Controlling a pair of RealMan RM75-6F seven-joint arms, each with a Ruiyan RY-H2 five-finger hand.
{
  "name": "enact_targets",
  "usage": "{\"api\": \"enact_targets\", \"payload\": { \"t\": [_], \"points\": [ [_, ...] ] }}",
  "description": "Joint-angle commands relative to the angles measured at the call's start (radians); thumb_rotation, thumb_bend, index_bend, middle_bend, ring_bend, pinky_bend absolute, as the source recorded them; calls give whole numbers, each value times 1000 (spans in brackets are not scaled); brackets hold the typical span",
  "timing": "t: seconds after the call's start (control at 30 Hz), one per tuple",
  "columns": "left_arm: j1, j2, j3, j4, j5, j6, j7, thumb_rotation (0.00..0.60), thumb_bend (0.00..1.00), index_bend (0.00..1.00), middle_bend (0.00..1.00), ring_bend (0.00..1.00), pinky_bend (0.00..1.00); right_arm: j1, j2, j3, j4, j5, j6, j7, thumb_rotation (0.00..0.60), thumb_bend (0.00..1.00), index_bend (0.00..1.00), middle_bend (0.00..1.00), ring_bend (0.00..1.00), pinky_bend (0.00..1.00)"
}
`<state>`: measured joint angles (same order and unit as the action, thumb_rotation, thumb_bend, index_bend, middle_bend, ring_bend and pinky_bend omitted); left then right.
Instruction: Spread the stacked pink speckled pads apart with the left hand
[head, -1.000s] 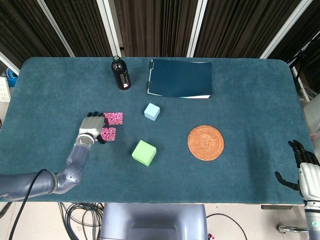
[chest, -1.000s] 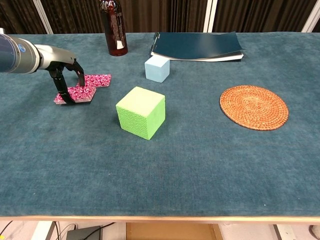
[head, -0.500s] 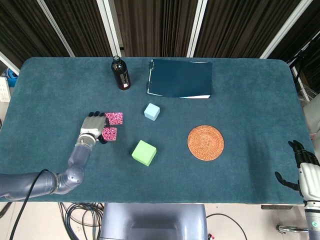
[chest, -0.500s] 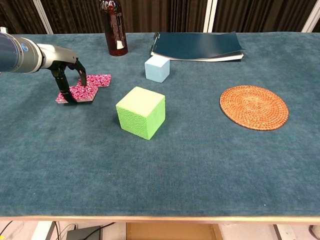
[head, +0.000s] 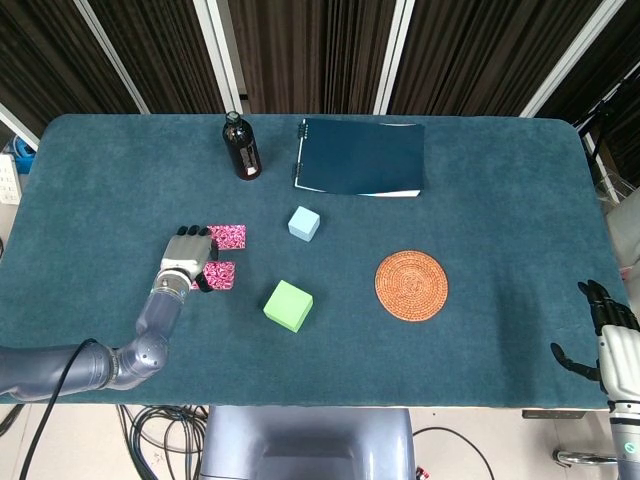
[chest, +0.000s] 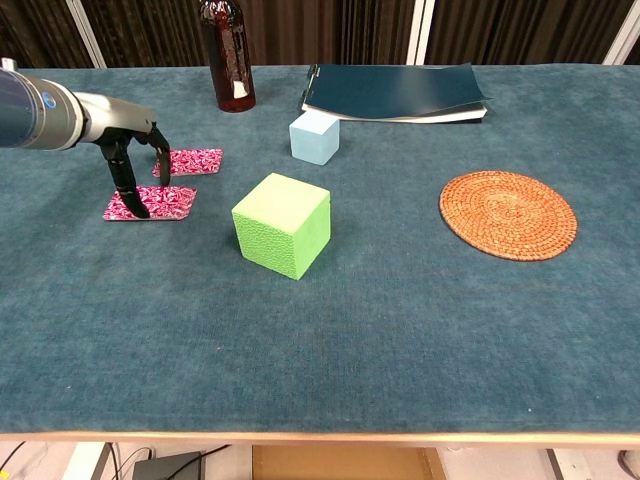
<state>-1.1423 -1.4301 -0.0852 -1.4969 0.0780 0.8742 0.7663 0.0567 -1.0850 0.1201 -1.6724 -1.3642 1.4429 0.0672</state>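
Note:
Two pink speckled pads lie flat on the teal table, apart from each other with a strip of cloth between them. The far pad (head: 229, 236) (chest: 192, 161) sits just beyond my left hand. The near pad (head: 220, 275) (chest: 158, 203) lies closer to the front edge. My left hand (head: 187, 258) (chest: 134, 156) arches over the near pad's left end, with its fingertips (chest: 133, 203) reaching the far pad's left end and the thumb coming down on the near pad. It grips nothing. My right hand (head: 606, 336) hangs off the table's right front corner, fingers apart and holding nothing.
A green cube (head: 288, 305) (chest: 282, 224) stands right of the near pad. Behind it are a light blue cube (head: 304, 223) (chest: 315, 137), a dark bottle (head: 240, 147) (chest: 226, 55) and a blue folder (head: 361, 157) (chest: 394, 91). A woven coaster (head: 411, 285) (chest: 508, 214) lies to the right.
My left hand has let go of the near pad, which it held just above the table. The pads were already apart a second ago and still are. The right hand has not moved.

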Motion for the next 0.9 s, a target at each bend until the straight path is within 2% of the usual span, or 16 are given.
{"api": "enact_targets", "payload": {
  "t": [0.03,0.4,0.7,0.9],
  "points": [
    [-3,-2,3,2,-1,7,6,600,128,428,157,39,0,0,0,0,0,-1,0,-1,600,247,79,52,130,146],
    [1,5,-2,-14,7,17,3,600,128,419,156,39,0,1,0,-1,-1,0,-2,-3,600,247,79,52,130,146],
    [11,38,1,-73,33,51,-1,600,127,414,154,39,0,2,0,-1,-3,1,-6,-4,600,248,79,52,130,146],
    [27,28,6,-73,55,63,-13,600,83,397,155,39,0,2,1,1,-6,6,-7,1,600,248,78,52,130,146]
  ]
}}
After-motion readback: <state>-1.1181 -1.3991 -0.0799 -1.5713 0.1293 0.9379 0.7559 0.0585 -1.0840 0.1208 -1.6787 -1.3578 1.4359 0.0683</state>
